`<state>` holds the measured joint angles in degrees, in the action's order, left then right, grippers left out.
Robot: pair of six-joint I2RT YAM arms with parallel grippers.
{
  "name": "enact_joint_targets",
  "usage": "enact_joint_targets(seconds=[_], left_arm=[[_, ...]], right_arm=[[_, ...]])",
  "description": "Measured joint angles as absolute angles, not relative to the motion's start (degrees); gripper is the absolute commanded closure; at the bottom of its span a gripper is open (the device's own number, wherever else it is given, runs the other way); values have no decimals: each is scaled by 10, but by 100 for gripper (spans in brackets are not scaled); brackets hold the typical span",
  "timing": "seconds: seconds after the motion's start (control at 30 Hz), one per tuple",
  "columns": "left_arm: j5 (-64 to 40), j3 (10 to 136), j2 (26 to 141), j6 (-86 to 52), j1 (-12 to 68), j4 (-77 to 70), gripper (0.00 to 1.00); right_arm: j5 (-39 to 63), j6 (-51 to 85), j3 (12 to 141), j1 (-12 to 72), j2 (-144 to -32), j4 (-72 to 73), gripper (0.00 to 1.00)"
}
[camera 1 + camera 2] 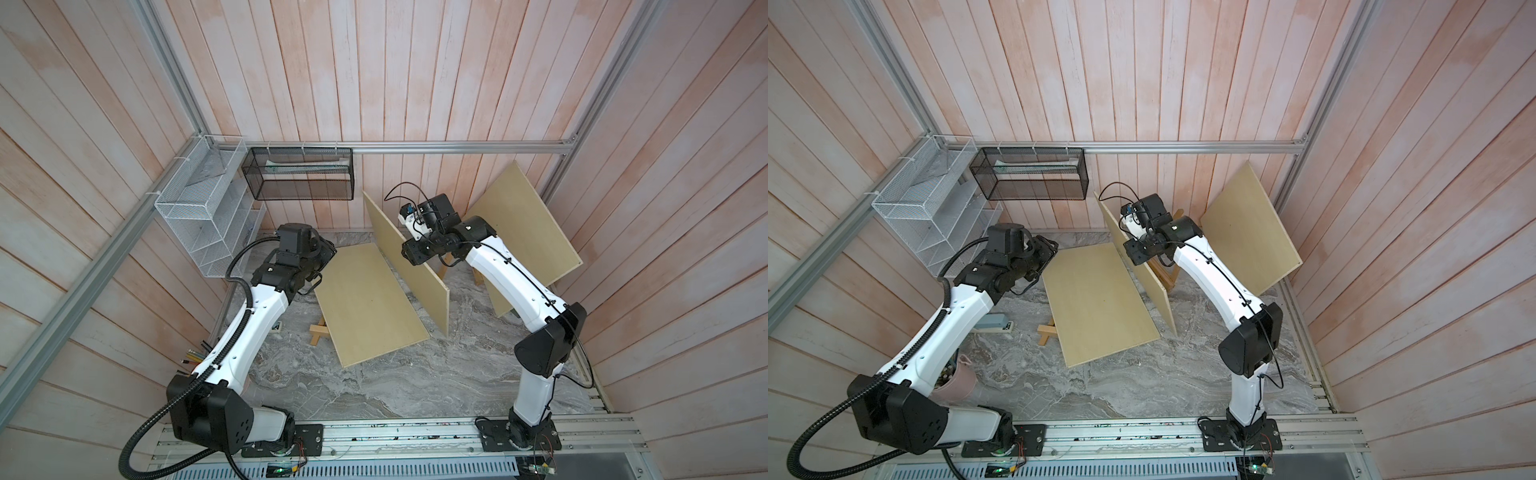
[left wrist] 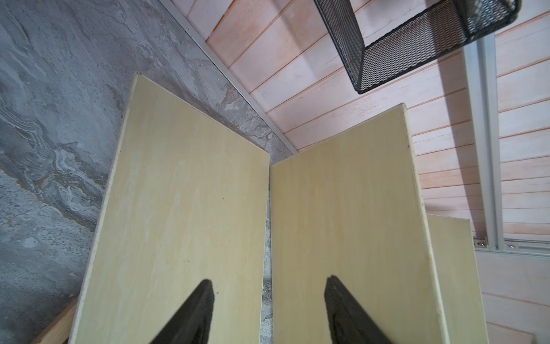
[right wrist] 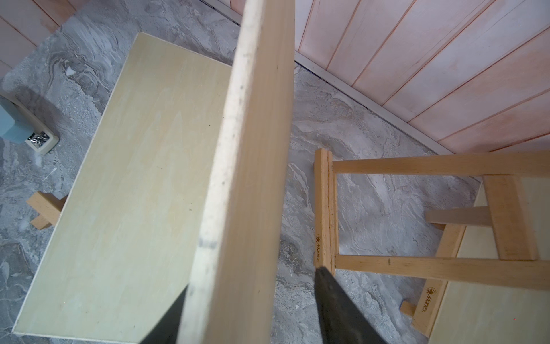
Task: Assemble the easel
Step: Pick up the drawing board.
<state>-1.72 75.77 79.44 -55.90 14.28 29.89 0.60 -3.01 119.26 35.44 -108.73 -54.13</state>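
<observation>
Three pale plywood boards are in both top views. One board (image 1: 370,303) lies tilted on a wooden easel frame (image 1: 318,332) whose foot sticks out beneath it. My left gripper (image 2: 269,297) hovers open over that board's far end (image 1: 328,254), holding nothing. A second board (image 1: 409,270) stands on edge in the middle. My right gripper (image 3: 253,297) straddles its upper edge, open. One finger is partly hidden behind the board, and the other finger (image 3: 330,295) stands apart from it. The third board (image 1: 523,232) leans on another easel (image 3: 327,208) by the right wall.
A white wire shelf (image 1: 199,208) and a black mesh basket (image 1: 299,174) hang at the back left. A blue-grey stapler (image 1: 994,324) and a pink cup (image 1: 957,382) of pencils sit under the left arm. Wooden walls close in on three sides.
</observation>
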Motion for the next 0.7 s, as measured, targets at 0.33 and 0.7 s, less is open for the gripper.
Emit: enact_joint_targets(seconds=[0.33,0.7], left_arm=[[-50,762,905,-560,223,237,37],[-82,818,1024,-566,270,154,37]], right_arm=[[21,-28,1211,344,-1097,-543,67],[49,-1,1172,343,-1091,-517,52]])
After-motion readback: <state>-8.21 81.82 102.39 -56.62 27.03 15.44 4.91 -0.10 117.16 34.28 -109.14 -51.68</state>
